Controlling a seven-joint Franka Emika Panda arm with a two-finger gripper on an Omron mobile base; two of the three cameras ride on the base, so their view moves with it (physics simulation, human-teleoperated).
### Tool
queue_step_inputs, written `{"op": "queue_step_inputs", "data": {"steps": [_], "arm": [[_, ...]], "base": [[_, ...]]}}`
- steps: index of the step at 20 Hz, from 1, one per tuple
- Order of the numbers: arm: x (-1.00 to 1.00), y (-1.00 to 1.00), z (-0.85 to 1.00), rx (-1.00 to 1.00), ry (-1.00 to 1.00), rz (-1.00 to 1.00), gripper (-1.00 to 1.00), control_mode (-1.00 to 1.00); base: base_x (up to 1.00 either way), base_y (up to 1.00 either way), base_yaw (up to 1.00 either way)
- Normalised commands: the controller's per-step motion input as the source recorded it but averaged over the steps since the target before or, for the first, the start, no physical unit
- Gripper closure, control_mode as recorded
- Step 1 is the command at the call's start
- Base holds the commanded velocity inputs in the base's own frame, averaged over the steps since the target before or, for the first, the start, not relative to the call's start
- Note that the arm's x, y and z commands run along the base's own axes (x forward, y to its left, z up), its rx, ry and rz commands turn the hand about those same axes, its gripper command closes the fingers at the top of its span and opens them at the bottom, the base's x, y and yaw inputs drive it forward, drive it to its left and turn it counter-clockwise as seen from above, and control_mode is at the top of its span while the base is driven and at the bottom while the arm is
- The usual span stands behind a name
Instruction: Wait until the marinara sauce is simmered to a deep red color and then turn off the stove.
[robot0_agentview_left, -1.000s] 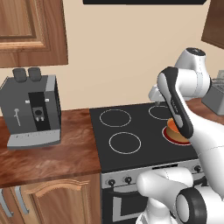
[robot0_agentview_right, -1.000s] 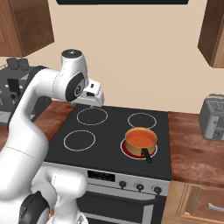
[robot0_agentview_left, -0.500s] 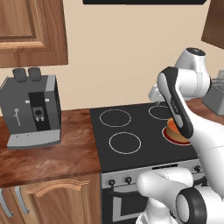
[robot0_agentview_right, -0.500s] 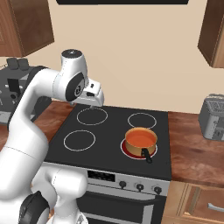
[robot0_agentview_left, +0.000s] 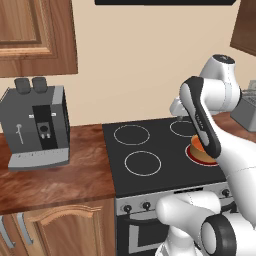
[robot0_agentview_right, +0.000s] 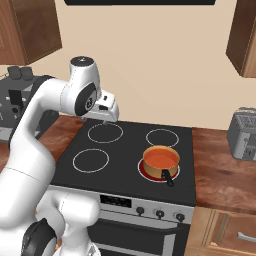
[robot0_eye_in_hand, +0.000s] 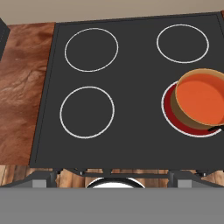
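Wooden counter (robot0_agentview_left: 60, 182) with coffee machine (robot0_agentview_left: 36, 125) left of stove (robot0_agentview_right: 125, 165)

Below the tool (robot0_agentview_right: 105, 121) three stove (robot0_eye_in_hand: 131, 144) burners lie bare; only the saucepan (robot0_eye_in_hand: 202, 99) on the front-right burner blocks, coffee machine (robot0_agentview_left: 37, 127) well left on counter (robot0_agentview_left: 55, 182).
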Motion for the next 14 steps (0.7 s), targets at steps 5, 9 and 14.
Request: {"op": "queue_step_inputs", "data": {"steps": [5,9,14], "arm": [[0.00,0.00,0.00,0.00,0.00,0.00,-1.00,-1.00],[0.00,0.00,0.00,0.00,0.00,0.00,-1.00,-1.00],[0.00,0.00,0.00,0.00,0.00,0.00,-1.00,-1.00]], "base": [[0.00,0.00,0.00],[0.00,0.00,0.00],[0.00,0.00,0.00]]}}
